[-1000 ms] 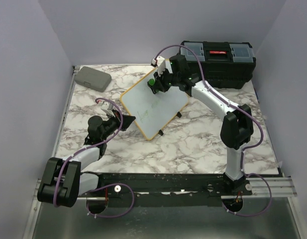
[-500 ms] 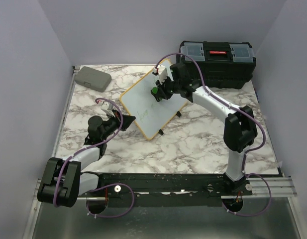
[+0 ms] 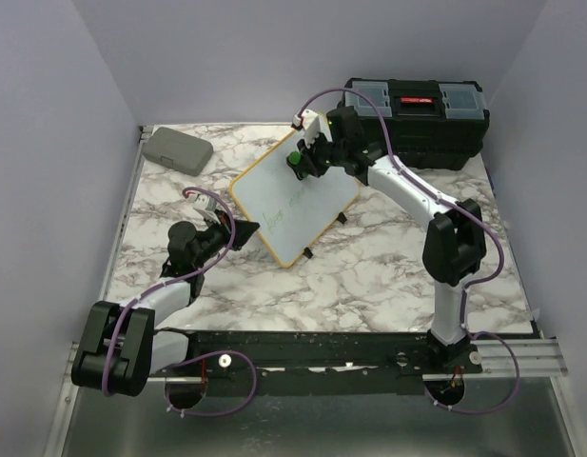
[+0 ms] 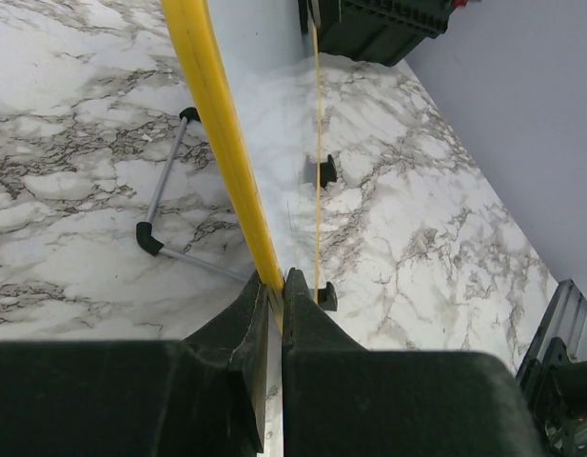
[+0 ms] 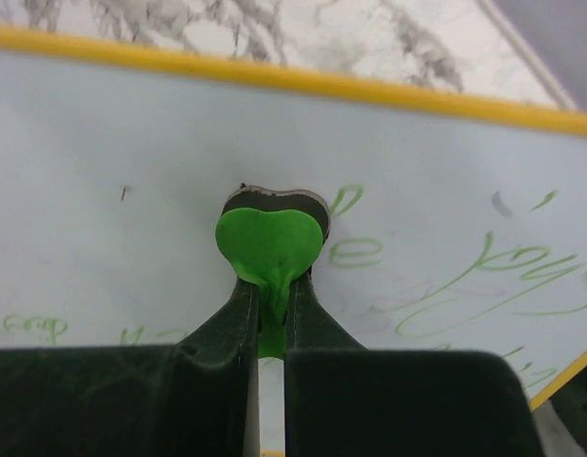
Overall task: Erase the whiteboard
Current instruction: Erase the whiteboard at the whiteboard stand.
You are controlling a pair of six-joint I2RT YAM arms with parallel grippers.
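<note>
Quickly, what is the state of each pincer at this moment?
Left pincer: closed on the edge of the whiteboard.
Right pincer: closed on a green eraser.

The whiteboard [image 3: 295, 205] has a smooth, glossy white face. The table [image 3: 369, 276] looks marble-veined and smooth; the toolbox [image 3: 417, 119] at its far right corner is matt black plastic.
</note>
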